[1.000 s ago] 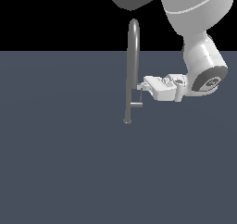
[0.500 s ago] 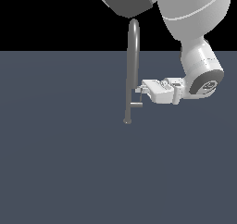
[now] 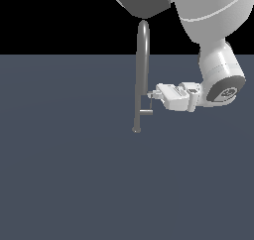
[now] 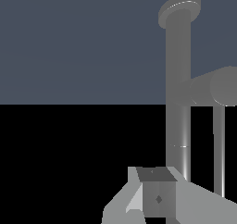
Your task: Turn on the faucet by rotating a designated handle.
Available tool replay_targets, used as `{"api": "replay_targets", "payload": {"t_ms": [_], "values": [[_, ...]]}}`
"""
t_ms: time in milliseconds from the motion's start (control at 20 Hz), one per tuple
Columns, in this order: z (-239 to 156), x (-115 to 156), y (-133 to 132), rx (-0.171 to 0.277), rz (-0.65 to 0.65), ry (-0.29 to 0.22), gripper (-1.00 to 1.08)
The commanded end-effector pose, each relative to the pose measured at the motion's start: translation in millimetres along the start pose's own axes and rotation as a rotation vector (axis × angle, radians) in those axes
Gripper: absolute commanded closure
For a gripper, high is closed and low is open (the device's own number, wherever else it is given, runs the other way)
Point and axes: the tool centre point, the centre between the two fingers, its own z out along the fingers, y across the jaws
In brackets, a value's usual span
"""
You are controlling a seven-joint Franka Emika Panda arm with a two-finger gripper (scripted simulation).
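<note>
The faucet [image 3: 141,75] is a tall slim grey gooseneck tube on a small round foot, arched at its top. Its handle [image 3: 148,110] is a short stub low on the tube with a thin upright rod at its end. My gripper [image 3: 151,96] comes in level from the exterior view's right, its tips at the top of the handle's rod, close beside the tube. The fingers look pressed together and hold nothing. In the wrist view the faucet tube [image 4: 178,107], the handle [image 4: 217,91] and my fingers [image 4: 157,197] show close together.
A flat dark grey-blue floor [image 3: 64,174] spreads around the faucet. My white arm [image 3: 218,50] hangs over the scene from the top of the exterior view, just above the faucet's arch.
My gripper has shifted slightly away from the faucet and a little lower. The handle has not visibly turned.
</note>
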Motion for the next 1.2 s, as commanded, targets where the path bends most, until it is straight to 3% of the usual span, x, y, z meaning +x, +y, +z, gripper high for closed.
{"api": "replay_targets", "payload": {"t_ms": [0, 1150], "values": [[0, -1, 2, 0.0, 0.0, 0.0, 1.08], [0, -6, 54, 0.002, -0.001, 0.0, 1.08]]}}
